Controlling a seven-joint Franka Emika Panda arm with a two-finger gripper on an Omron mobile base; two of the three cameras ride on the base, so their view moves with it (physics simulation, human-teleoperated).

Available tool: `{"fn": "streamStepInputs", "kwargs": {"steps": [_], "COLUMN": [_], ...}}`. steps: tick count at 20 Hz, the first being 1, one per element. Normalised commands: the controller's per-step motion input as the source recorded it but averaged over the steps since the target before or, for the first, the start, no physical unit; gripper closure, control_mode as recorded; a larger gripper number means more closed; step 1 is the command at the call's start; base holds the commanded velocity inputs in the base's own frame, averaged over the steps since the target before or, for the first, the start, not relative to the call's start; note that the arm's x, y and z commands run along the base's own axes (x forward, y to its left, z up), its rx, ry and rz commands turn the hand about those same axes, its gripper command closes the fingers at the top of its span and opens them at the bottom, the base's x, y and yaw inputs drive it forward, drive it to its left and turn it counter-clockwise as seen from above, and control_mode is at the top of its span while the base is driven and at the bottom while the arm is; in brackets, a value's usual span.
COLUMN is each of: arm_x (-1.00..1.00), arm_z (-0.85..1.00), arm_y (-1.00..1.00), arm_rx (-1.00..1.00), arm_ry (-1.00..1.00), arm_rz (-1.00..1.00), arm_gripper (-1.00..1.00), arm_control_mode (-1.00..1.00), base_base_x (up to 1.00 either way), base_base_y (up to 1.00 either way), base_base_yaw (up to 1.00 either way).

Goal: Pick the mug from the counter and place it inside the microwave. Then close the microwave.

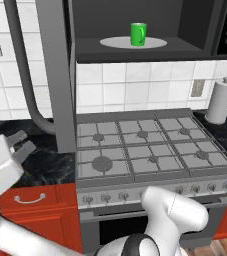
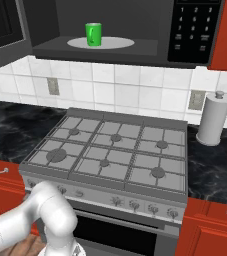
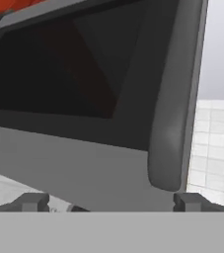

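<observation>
The green mug (image 1: 138,34) (image 2: 93,34) stands upright on the pale turntable (image 1: 117,43) inside the microwave (image 1: 195,22) (image 2: 135,20). The microwave's door (image 1: 55,75) hangs wide open to the left, its curved grey handle (image 1: 22,65) on the outer face. My gripper (image 1: 22,143) is low on the left, over the black counter (image 1: 45,162), outside the door and near the handle's lower end. It is open and holds nothing. In the hand view my gripper (image 3: 111,202) faces the door's outer frame (image 3: 84,168), with the handle (image 3: 170,113) close ahead on the right.
A grey gas stovetop (image 1: 150,145) (image 2: 110,150) lies under the microwave. A paper towel roll (image 1: 220,102) (image 2: 212,120) stands on the counter at the right. Red cabinets (image 1: 30,200) run below, and the black keypad (image 2: 192,27) sits right of the cavity.
</observation>
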Motion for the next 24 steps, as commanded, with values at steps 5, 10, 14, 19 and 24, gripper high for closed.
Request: {"fn": "streamStepInputs", "kwargs": {"steps": [5,10,14,19,24], "arm_x": [0.44,0.37,0.08,0.0,-0.02], "arm_z": [0.01,0.09,0.25,0.37,0.44], "arm_y": [-0.02,-0.3,-0.49,-0.7,-0.86], "arm_rx": [0.0,0.0,0.0,0.0,0.01], "arm_ry": [0.05,0.03,0.0,0.0,0.0], "arm_rz": [0.0,0.0,0.0,0.0,0.0], "arm_gripper": [-1.0,-1.0,-1.0,-1.0,-1.0], "arm_control_mode": [-1.0,-1.0,-1.0,-1.0,-1.0], "base_base_x": [0.0,0.0,0.0,0.0,0.0], "base_base_y": [0.0,0.0,0.0,0.0,0.0], "base_base_yaw": [0.0,0.0,0.0,0.0,0.0]}}
